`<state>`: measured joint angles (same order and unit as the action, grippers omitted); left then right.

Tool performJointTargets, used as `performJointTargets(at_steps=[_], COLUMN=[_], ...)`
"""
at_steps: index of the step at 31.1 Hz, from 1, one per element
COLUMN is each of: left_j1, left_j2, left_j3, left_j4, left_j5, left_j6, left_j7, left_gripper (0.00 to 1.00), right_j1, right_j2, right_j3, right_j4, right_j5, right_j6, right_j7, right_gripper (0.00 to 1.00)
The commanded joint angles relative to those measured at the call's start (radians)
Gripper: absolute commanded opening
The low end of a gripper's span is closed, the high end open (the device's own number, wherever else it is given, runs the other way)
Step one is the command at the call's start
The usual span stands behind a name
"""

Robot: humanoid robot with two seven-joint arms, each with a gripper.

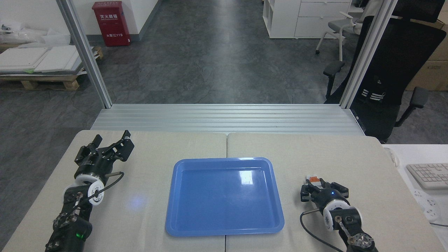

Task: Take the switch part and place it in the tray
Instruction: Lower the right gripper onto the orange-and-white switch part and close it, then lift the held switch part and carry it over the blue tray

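Note:
The switch part (pixel 312 180) lies on the table right of the tray; only its orange-red and white block shows, the rest is hidden behind my right gripper (pixel 322 188). That gripper sits low over the part, its dark fingers (pixel 305 193) apart, with the block between the fingertips. Whether the fingers touch the part cannot be seen. The blue tray (pixel 224 229) rests at the table's middle with nothing in it. My left gripper (pixel 111 140) stands open at the far left, holding nothing.
A white keyboard (pixel 427 175) and a power strip (pixel 428 206) lie on a side desk at the right. A black office chair (pixel 392 80) stands beyond the table's far right corner. Two metal posts (pixel 85 56) rise behind the table.

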<state>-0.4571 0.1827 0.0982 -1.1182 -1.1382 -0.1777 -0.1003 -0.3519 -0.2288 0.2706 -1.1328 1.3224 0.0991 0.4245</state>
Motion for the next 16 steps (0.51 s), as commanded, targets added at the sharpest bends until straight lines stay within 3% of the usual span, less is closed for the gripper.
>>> performJointTargets(at_steps=[1,8,13,16], left_j1=[0.000,0.000,0.000,0.000], left_j2=[0.000,0.000,0.000,0.000], left_j3=[0.000,0.000,0.000,0.000], left_j4=[0.000,0.000,0.000,0.000], left_j5=[0.000,0.000,0.000,0.000], left_j6=[0.000,0.001,0.000,0.001], left_j7=[0.001,0.001,0.001,0.001], left_gripper=[1.00,1.00,1.00,1.00], right_j1=[0.002,-0.097,-0.199,-0.228], right_j2=[0.002,0.011,0.138,0.161], right_j3=[-0.017,-0.060,0.018,0.131], right_j4=[-0.001,-0.090,-0.114,-0.113], right_j5=[0.017,-0.023,-0.025,-0.020], right_j6=[0.004,0.045,0.053,0.099], right_j7=[-0.001,-0.009,0.002,0.031], right_gripper=[0.22,0.22,0.22,0.22])
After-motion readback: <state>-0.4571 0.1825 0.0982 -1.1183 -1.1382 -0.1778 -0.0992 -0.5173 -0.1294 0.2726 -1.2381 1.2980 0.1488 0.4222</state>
